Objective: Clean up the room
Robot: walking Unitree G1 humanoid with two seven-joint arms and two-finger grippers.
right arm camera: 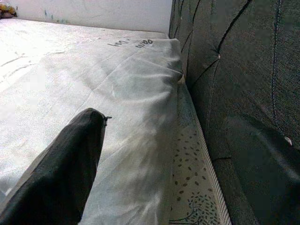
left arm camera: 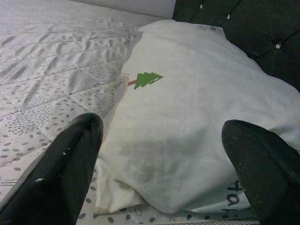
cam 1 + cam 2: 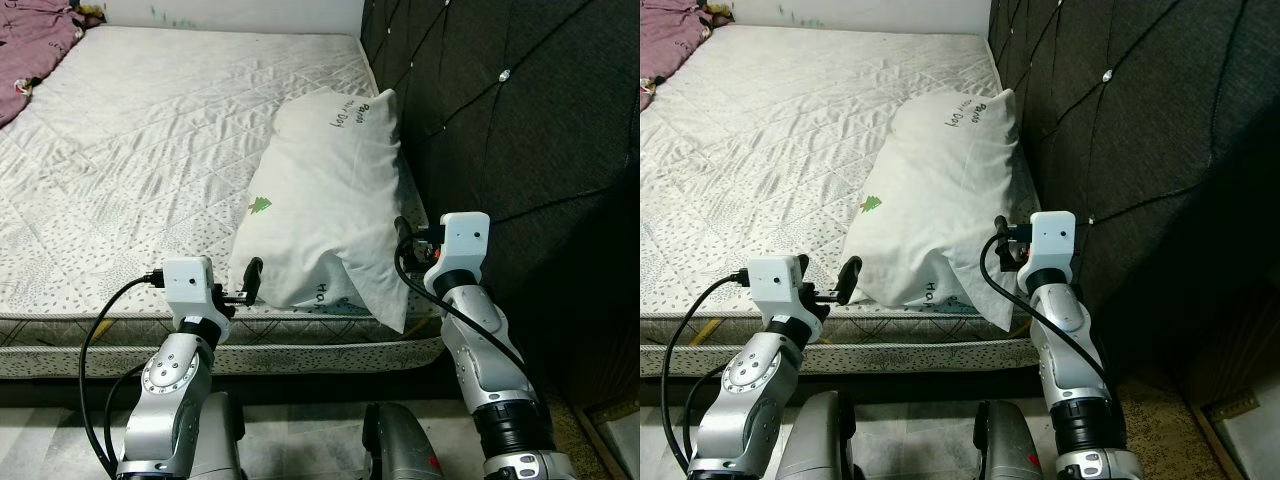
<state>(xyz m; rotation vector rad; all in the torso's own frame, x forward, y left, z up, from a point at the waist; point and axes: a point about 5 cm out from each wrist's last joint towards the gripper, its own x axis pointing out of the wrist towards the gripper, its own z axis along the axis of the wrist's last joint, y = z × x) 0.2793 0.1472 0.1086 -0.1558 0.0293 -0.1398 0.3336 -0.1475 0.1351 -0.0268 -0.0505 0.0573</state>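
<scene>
A white pillow [image 3: 330, 200] with a small green tree print lies on the bare mattress [image 3: 140, 150], along the dark headboard [image 3: 520, 120]. My left gripper [image 3: 248, 283] is at the pillow's near left corner, open. In the left wrist view its fingers [image 2: 75, 154] stand wide apart with the pillow [image 2: 187, 122] between and beyond them. My right gripper [image 3: 406, 238] is at the pillow's near right side, open, in the gap by the headboard. In the right wrist view one of the fingers [image 1: 70, 164] lies against the pillow [image 1: 136, 93].
A purple blanket [image 3: 30, 50] is bunched at the mattress's far left corner. The tufted headboard [image 3: 1140, 130] walls off the right side. The mattress's near edge [image 3: 300, 335] is just before my arms, with the floor below.
</scene>
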